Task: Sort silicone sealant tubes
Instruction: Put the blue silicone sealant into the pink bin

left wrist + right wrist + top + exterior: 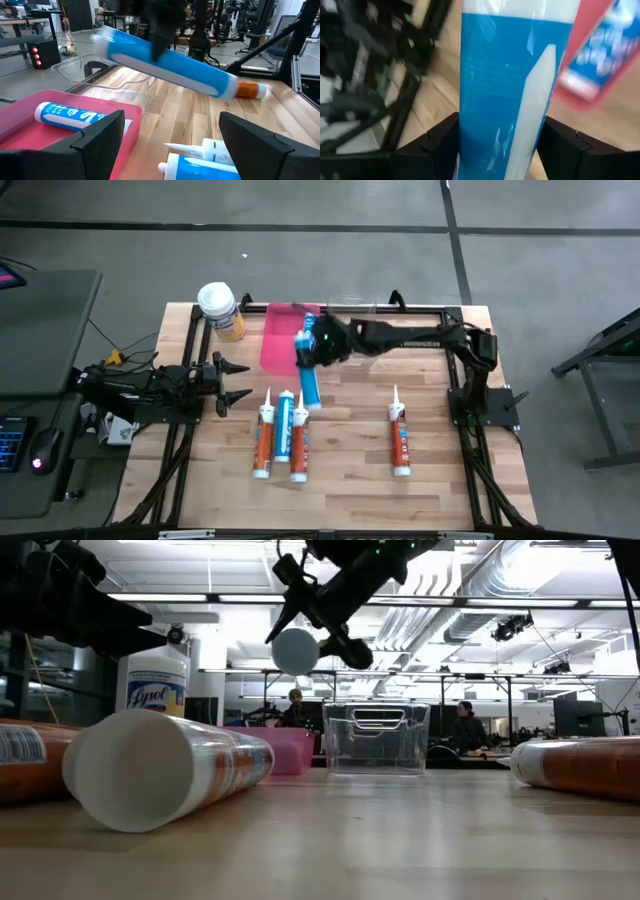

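My right gripper (318, 345) is shut on a blue sealant tube (309, 375), held in the air by the near right corner of the pink tray (275, 345). Another blue tube (65, 117) lies in that tray. On the table lie an orange tube (263, 437), a blue tube (283, 425), an orange tube (299, 445) side by side, and one orange tube (400, 438) farther right. My left gripper (245, 380) is open and empty at the table's left, fingers pointing right. My right gripper pinches the blue tube's body (485, 100) between its two fingers (437, 145), one on each long side, nearer the tube's far end (160, 47). The fingers lie across the tube, slanting down from the table's right. The tube is lifted clear and tilted, its flat white end (296, 650) toward the near edge.
A yellow jar with a white lid (220, 310) stands at the far left corner. A clear plastic bin (375, 738) sits at the far edge, right of the pink tray. Bare wood shows between the tube group and the lone orange tube.
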Action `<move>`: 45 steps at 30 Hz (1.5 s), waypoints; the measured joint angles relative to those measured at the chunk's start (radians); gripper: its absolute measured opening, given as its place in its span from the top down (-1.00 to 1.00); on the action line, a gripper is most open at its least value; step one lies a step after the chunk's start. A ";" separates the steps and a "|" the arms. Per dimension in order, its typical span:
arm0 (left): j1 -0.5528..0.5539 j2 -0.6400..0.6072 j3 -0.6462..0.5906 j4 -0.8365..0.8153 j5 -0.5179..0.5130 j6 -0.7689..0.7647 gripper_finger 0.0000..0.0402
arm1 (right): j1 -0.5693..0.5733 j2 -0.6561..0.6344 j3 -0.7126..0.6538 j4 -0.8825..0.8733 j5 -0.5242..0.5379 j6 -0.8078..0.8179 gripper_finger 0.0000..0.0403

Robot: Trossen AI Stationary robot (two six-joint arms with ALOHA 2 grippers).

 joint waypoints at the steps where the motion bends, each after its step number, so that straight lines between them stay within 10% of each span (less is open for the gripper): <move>1: 0.000 0.000 0.000 0.000 0.000 0.000 -0.59 | -0.018 0.000 0.001 0.009 -0.003 -0.007 -0.07; 15: 0.000 0.000 0.000 0.000 0.000 0.000 -0.59 | -0.192 0.171 0.390 -0.170 -0.032 -0.232 -0.07; 28: 0.000 0.000 0.000 0.001 0.000 0.000 -0.59 | -0.238 0.500 0.737 -0.220 -0.025 -0.095 -0.07; 45: 0.000 0.000 0.000 0.000 0.000 0.000 -0.59 | -0.243 0.539 0.751 -0.301 0.071 -0.068 -0.10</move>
